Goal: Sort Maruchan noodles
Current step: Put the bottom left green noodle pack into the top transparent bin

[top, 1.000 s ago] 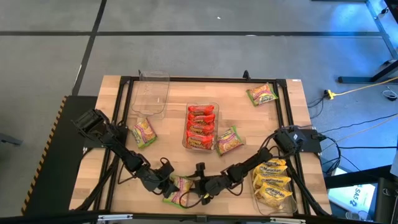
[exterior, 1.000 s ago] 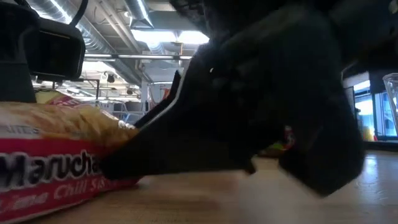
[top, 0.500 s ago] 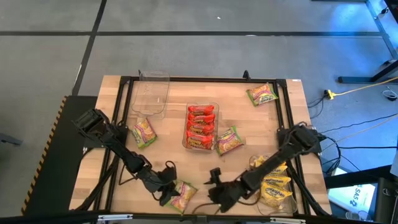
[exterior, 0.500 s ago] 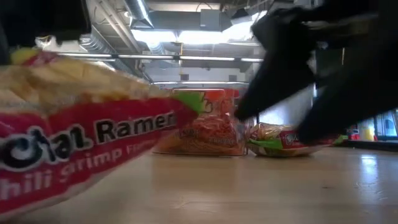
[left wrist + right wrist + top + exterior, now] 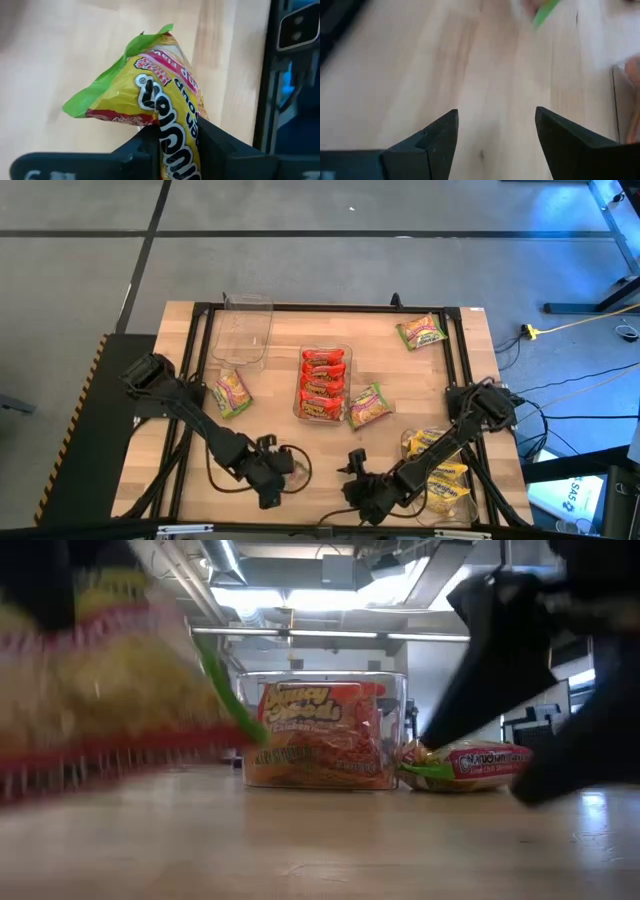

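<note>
Two arms were over the near edge of the wooden slatted table (image 5: 390, 375) when I checked. My left gripper (image 5: 176, 131) was clamped on a crinkly green-edged yellow Maruchan packet (image 5: 155, 95), which stood up between its dark fingers (image 5: 142, 142), lifted just off the wood; from above the arm hid most of that packet. My right gripper (image 5: 495, 135) hung low over bare wood near the table's front, jaws apart with nothing between them.

Where I found the other noodles:
- red packets (image 5: 322, 383) stacked in the clear plastic rectangular tray (image 5: 299, 405) at mid-table, also visible from table level (image 5: 320, 735);
- one green-edged packet (image 5: 366, 406) lying flat just beside that tray, on its right;
- another green-edged packet (image 5: 231, 392) on the left side of the table, below an empty clear tray (image 5: 243, 328);
- a third green-edged packet (image 5: 421, 332) near the far right corner, well apart from the rest;
- yellow packets (image 5: 440, 472) piled in a clear tray at the front right, partly under the right arm.
</note>
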Robot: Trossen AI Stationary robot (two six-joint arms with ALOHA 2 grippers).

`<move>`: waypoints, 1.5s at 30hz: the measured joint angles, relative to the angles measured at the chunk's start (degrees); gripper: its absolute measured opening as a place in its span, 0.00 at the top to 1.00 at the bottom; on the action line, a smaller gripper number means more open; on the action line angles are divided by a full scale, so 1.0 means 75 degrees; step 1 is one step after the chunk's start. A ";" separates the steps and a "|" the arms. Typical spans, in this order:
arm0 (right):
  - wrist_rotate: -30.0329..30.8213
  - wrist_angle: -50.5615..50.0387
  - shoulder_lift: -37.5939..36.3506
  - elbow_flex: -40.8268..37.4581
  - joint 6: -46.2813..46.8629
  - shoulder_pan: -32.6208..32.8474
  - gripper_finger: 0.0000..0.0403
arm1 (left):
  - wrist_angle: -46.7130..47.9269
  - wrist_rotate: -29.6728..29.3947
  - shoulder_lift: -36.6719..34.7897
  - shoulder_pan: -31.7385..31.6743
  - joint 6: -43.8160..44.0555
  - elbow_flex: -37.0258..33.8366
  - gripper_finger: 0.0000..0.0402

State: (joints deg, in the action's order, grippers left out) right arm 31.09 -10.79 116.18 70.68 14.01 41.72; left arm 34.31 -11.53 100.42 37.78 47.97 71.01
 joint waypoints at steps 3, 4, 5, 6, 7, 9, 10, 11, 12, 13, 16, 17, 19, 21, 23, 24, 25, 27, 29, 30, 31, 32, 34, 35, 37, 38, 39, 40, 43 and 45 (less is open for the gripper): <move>-0.0084 -0.0009 -0.0139 -0.0351 -0.0065 -0.0145 0.41 | 0.1517 -0.0099 -0.0001 -0.0068 -0.0235 0.0899 0.79; -0.0151 0.0111 -0.0220 -0.0467 -0.0075 -0.0239 0.41 | 0.1935 -0.0113 -0.0003 -0.0105 -0.0273 0.1160 0.79; -0.0182 0.0184 -0.0323 -0.0609 -0.0099 -0.0341 0.41 | 0.2358 -0.0159 -0.0003 -0.0157 -0.0314 0.1393 0.80; -0.0256 0.0255 -0.0414 -0.0746 -0.0122 -0.0437 0.41 | 0.2790 -0.0224 -0.0003 -0.0214 -0.0390 0.1627 0.80; -0.0347 0.0373 -0.0481 -0.0877 -0.0202 -0.0537 0.41 | 0.3166 -0.0323 -0.0003 -0.0259 -0.0466 0.1857 0.81; -0.0573 0.0554 -0.0650 -0.1171 -0.0380 -0.0735 0.41 | 0.3933 -0.0550 -0.0003 -0.0361 -0.0667 0.2300 0.84; -0.0717 0.0652 -0.0750 -0.1314 -0.0504 -0.0833 0.41 | 0.4317 -0.0635 -0.0007 -0.0418 -0.0783 0.2490 0.85; -0.0888 0.0822 -0.0837 -0.1446 -0.0582 -0.0938 0.41 | 0.4658 -0.0710 -0.0009 -0.0478 -0.0920 0.2659 0.86; -0.1081 0.1002 -0.0919 -0.1591 -0.0695 -0.1061 0.41 | 0.4948 -0.0725 -0.0009 -0.0574 -0.1097 0.2826 0.87; -0.1295 0.1131 -0.0996 -0.1758 -0.0754 -0.1181 0.41 | 0.5218 -0.0722 -0.0009 -0.0682 -0.1291 0.2984 0.87; -0.2216 0.1636 -0.1110 -0.2167 -0.0933 -0.1622 0.41 | 0.5863 -0.0746 -0.0009 -0.1112 -0.1899 0.3394 0.89; -0.2580 0.1769 -0.1162 -0.2246 -0.0925 -0.1767 0.41 | 0.6097 -0.0747 -0.0009 -0.1271 -0.2131 0.3521 0.89; -0.2916 0.1926 -0.1200 -0.2356 -0.0789 -0.2031 0.41 | 0.6447 -0.0757 -0.0012 -0.1607 -0.2617 0.3753 0.89; -0.3156 0.1900 -0.1197 -0.2494 -0.0637 -0.2294 0.41 | 0.6849 -0.0788 -0.0012 -0.2000 -0.3144 0.3942 0.89; -0.3482 0.2048 -0.1206 -0.2606 -0.0605 -0.2518 0.41 | 0.7146 -0.0914 -0.0033 -0.2404 -0.3648 0.4084 0.89; -0.3640 0.2129 -0.1211 -0.2643 -0.0583 -0.2614 0.41 | 0.7291 -0.0982 -0.0092 -0.2601 -0.3888 0.4102 0.90; -0.3755 0.2262 -0.1212 -0.2714 -0.0581 -0.2673 0.41 | 0.7415 -0.1001 -0.0150 -0.2789 -0.4107 0.4121 0.90; -0.3923 0.2562 -0.1215 -0.2855 -0.0547 -0.2727 0.41 | 0.7452 -0.1024 -0.0356 -0.3201 -0.4517 0.4104 0.90; -0.4060 0.2950 -0.1217 -0.2999 -0.0548 -0.2740 0.41 | 0.7418 -0.1016 -0.0620 -0.3611 -0.5018 0.4080 0.90; -0.4091 0.3163 -0.1207 -0.3073 -0.0620 -0.2740 0.41 | 0.7424 -0.1033 -0.0750 -0.3809 -0.5266 0.4082 0.90; -0.4093 0.3330 -0.1199 -0.3133 -0.0703 -0.2740 0.41 | 0.7440 -0.1071 -0.0888 -0.4042 -0.5515 0.4081 0.90; -0.4097 0.3456 -0.1197 -0.3172 -0.0709 -0.2737 0.41 | 0.7447 -0.1109 -0.1040 -0.4305 -0.5733 0.4078 0.90; -0.4099 0.3570 -0.1186 -0.3200 -0.0553 -0.2737 0.41 | 0.7417 -0.1259 -0.1312 -0.4863 -0.6116 0.4079 0.90; -0.4124 0.3593 -0.1185 -0.3197 -0.0407 -0.2723 0.41 | 0.7449 -0.1305 -0.1437 -0.5164 -0.6299 0.4079 0.90; -0.4178 0.3636 -0.1185 -0.3195 -0.0120 -0.2718 0.41 | 0.7432 -0.1446 -0.1631 -0.5784 -0.6686 0.4076 0.90; -0.4239 0.3656 -0.1185 -0.3191 0.0025 -0.2717 0.41 | 0.7423 -0.1492 -0.1710 -0.6112 -0.7017 0.4076 0.90; -0.4293 0.3668 -0.1185 -0.3191 0.0173 -0.2717 0.41 | 0.7439 -0.1522 -0.1746 -0.6424 -0.7442 0.4076 0.90; -0.4338 0.3674 -0.1185 -0.3188 0.0318 -0.2717 0.41 | 0.7451 -0.1564 -0.1746 -0.6742 -0.7888 0.4076 0.90; -0.4396 0.3684 -0.1185 -0.3184 0.0599 -0.2717 0.41 | 0.7368 -0.1591 -0.1683 -0.7756 -0.9083 0.4074 0.90; -0.4386 0.3693 -0.1185 -0.3183 0.0709 -0.2717 0.41 | 0.7202 -0.1549 -0.1601 -0.8517 -0.9802 0.4074 0.90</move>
State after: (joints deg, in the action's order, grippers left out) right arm -1.81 16.91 107.28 46.81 19.33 21.34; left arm 88.33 -23.15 88.41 -26.09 -25.55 101.56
